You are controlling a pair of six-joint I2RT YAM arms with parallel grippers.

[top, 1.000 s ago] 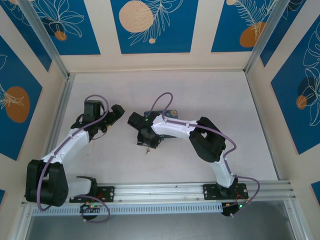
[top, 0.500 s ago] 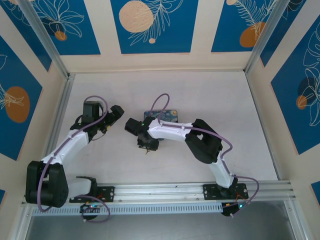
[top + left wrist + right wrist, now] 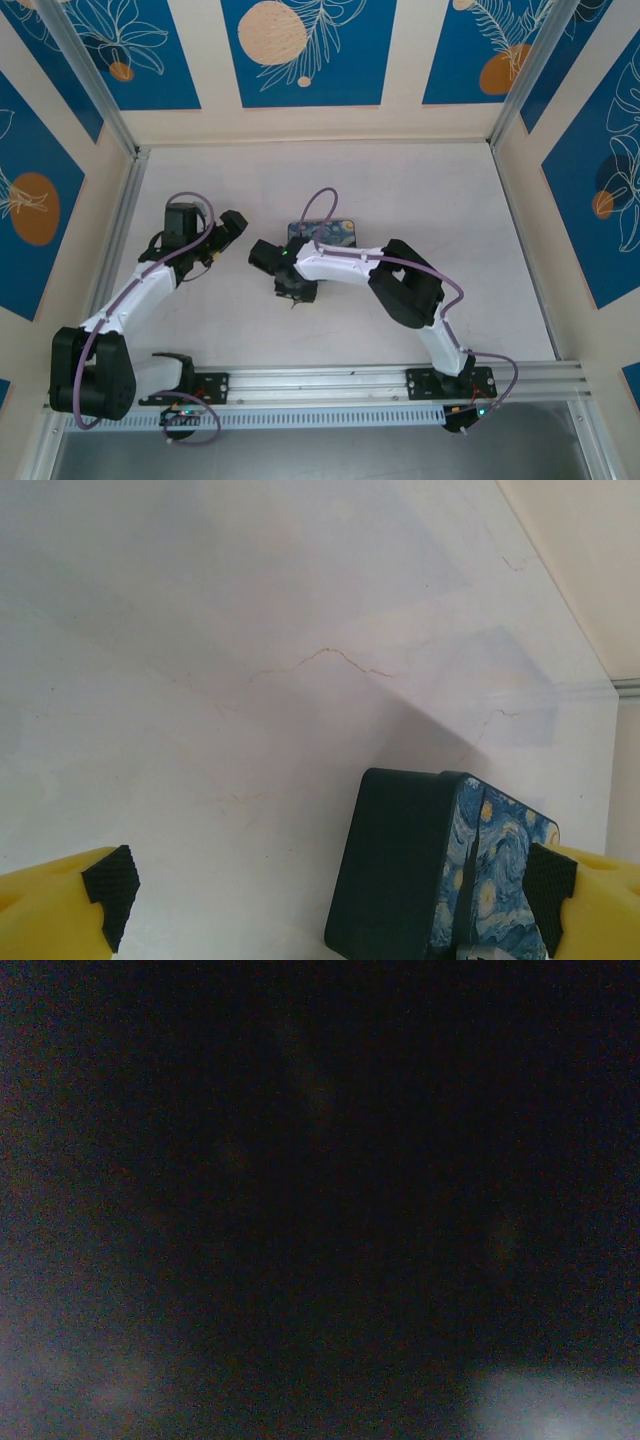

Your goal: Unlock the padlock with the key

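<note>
In the top view my right gripper points straight down at the table, just in front of the Starry-Night tin. Its head covers whatever lies under it. A tiny dark speck pokes out at its near edge; I cannot tell whether that is the padlock or the key. The right wrist view is almost black, with no jaws to make out. My left gripper hovers left of the tin and stands wide open. Its yellow fingertips hold nothing, and the tin lies ahead between them.
The tin rests near the table's middle, partly under the right arm's forearm. Aluminium frame posts and cream walls with blue panels enclose the white table on three sides. A rail runs along the near edge.
The right arm has shifted its wrist left and toward the near edge, lowering over the small object and uncovering more of the tin. The left arm has barely moved.
</note>
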